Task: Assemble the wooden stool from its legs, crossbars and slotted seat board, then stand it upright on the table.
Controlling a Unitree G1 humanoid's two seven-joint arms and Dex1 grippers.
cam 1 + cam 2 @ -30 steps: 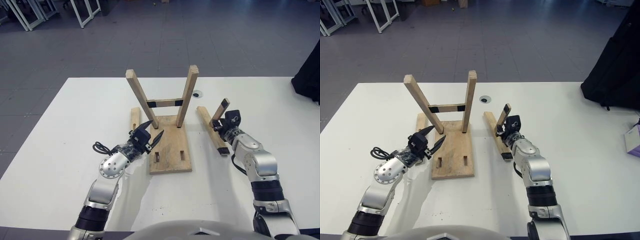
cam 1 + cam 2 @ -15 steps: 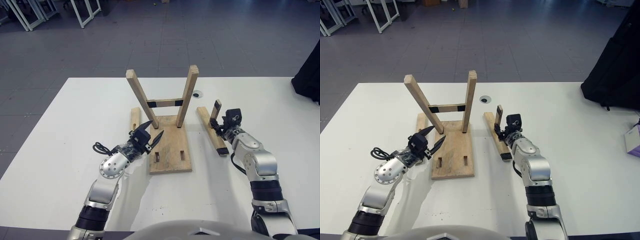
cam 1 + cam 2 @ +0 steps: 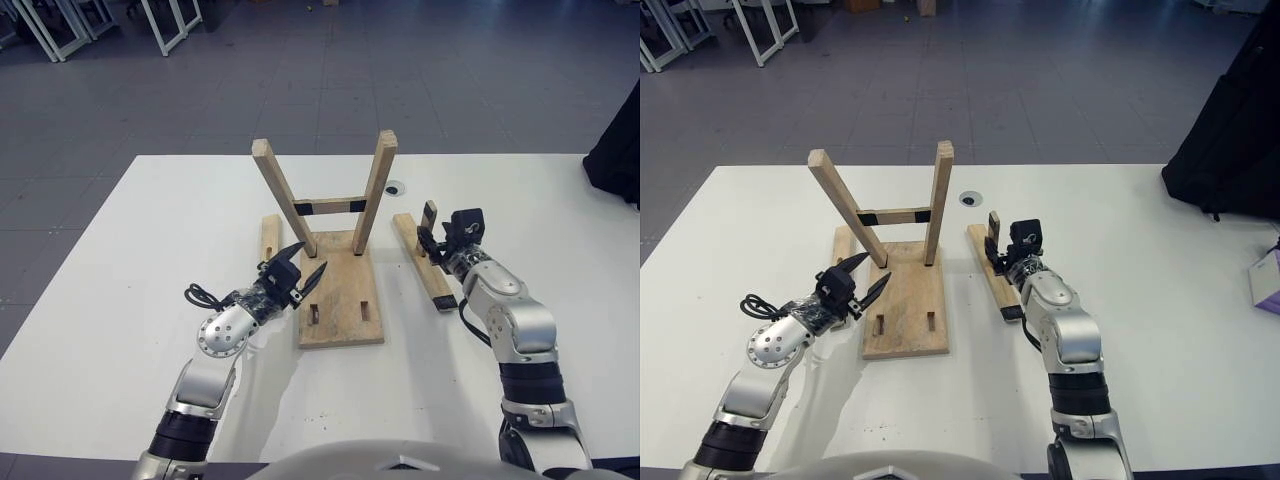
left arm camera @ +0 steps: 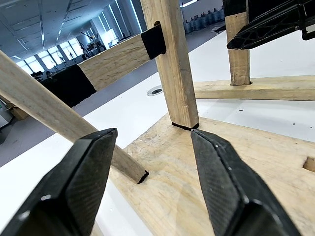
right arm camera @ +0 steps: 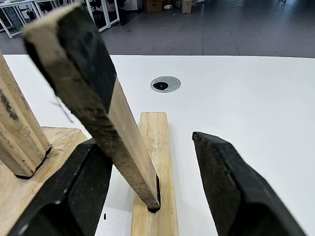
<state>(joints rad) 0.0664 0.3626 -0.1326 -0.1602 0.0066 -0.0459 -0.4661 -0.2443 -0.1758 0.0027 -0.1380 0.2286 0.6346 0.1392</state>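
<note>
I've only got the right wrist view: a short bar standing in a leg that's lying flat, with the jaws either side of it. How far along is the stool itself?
Observer: Two legs stand in the seat board, which lies flat on the table. A crossbar joins them.
Operator: Any slots free on that board?
Observer: Yes, two empty slots at its near end.
Operator: And where is the left arm?
Observer: Its jaws are open and hold nothing. They are at the board's left edge, by the base of the left-hand leg.
</note>
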